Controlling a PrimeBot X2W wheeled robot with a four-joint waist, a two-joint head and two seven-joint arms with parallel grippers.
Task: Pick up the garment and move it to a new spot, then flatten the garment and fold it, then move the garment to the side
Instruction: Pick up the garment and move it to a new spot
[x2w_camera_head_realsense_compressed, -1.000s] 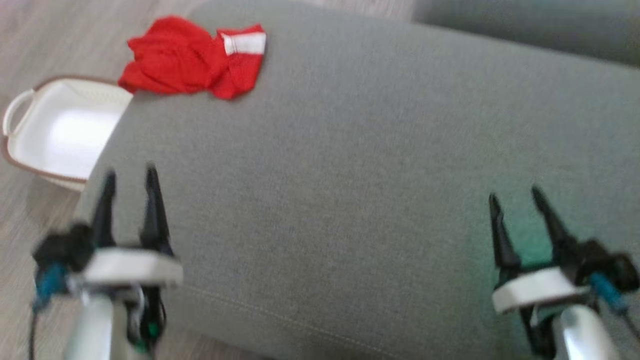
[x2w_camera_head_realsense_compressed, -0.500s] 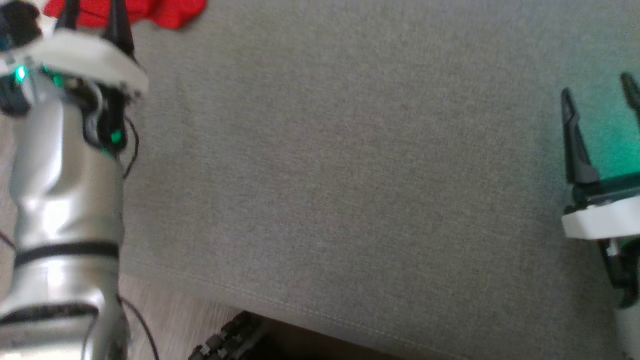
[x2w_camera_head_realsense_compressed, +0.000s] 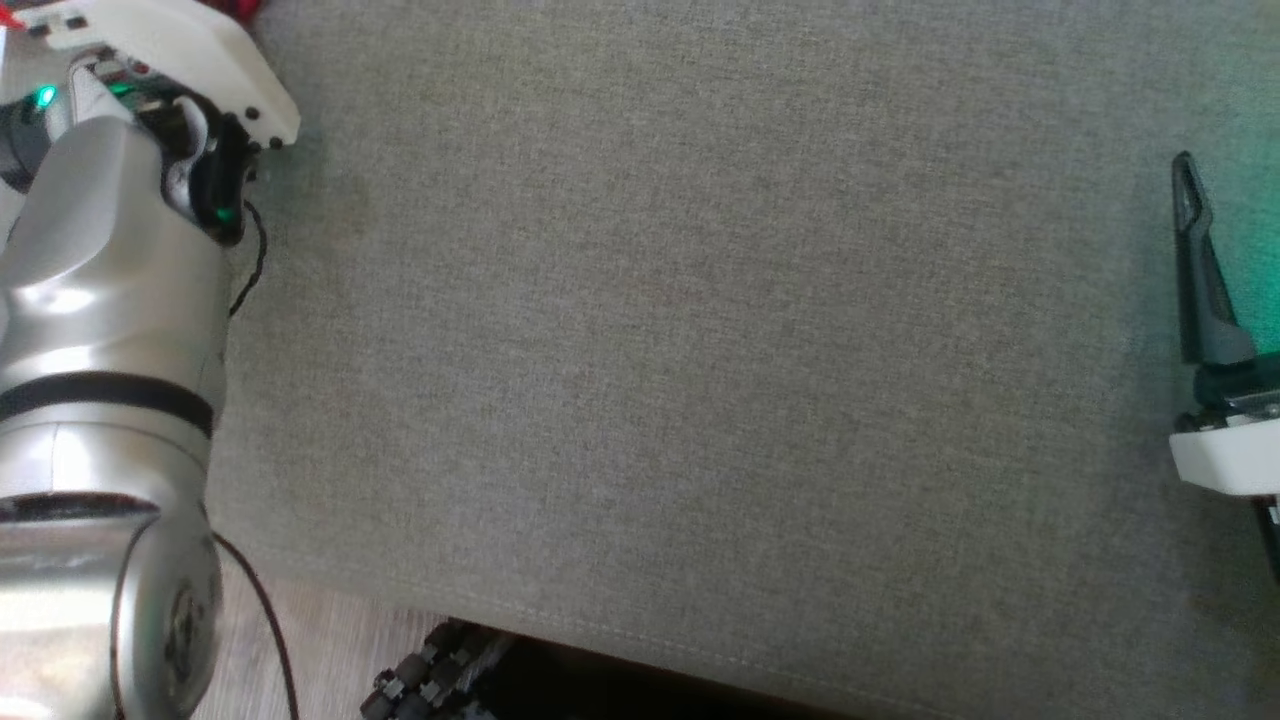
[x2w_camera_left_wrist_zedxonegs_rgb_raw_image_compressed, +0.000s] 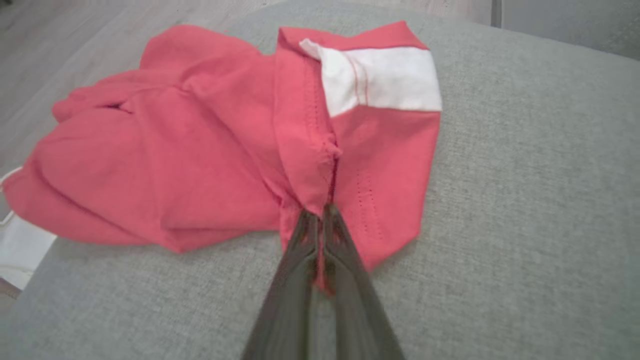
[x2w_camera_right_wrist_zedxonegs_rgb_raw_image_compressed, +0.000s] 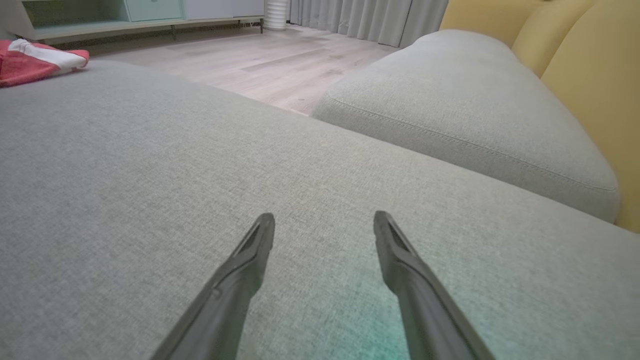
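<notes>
1. Left claw (x2w_camera_left_wrist_zedxonegs_rgb_raw_image_compressed: 320, 212): fingers pressed together on a fold of the red garment (x2w_camera_left_wrist_zedxonegs_rgb_raw_image_compressed: 200, 150), pinching the cloth near its closer edge.
2. Garment lies crumpled at a corner of the grey cushion (x2w_camera_left_wrist_zedxonegs_rgb_raw_image_compressed: 525, 225), with its white band (x2w_camera_left_wrist_zedxonegs_rgb_raw_image_compressed: 385, 75) facing up.
3. Right claw (x2w_camera_right_wrist_zedxonegs_rgb_raw_image_compressed: 324, 222): fingers spread, nothing between them, low over bare cushion and well apart from the garment.
4. A second grey cushion (x2w_camera_right_wrist_zedxonegs_rgb_raw_image_compressed: 465, 100) sits beyond the right claw.

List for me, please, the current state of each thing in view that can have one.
Red fabric garment with a white band: crumpled, not yet flattened, lying on the grey fabric cushion.
Left gripper: shut, pinching a fold at the garment's near edge.
Right gripper: open, holding nothing, over bare cushion.
</notes>
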